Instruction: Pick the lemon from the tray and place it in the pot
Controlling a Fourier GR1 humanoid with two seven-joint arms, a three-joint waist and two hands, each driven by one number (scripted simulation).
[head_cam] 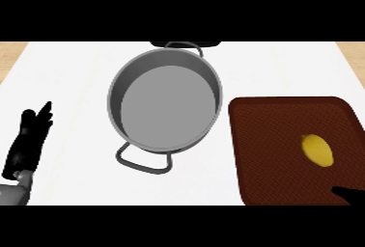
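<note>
While lying loose on the tray (271, 144), lemon (318, 150) looking light, firm, rollable: wrapping round its middle. Right hand (351, 194) barely showing, fingers untellable; left hand (28, 137) resting open, empty.

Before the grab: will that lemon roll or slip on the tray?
The lemon is a smooth oval, so a nudge would probably roll it sideways. The tray looks flat, with a raised rim likely to stop it. It looks rigid and probably light.

White counter (71, 72) — pale wood (10, 53) showing at both far corners.
</note>
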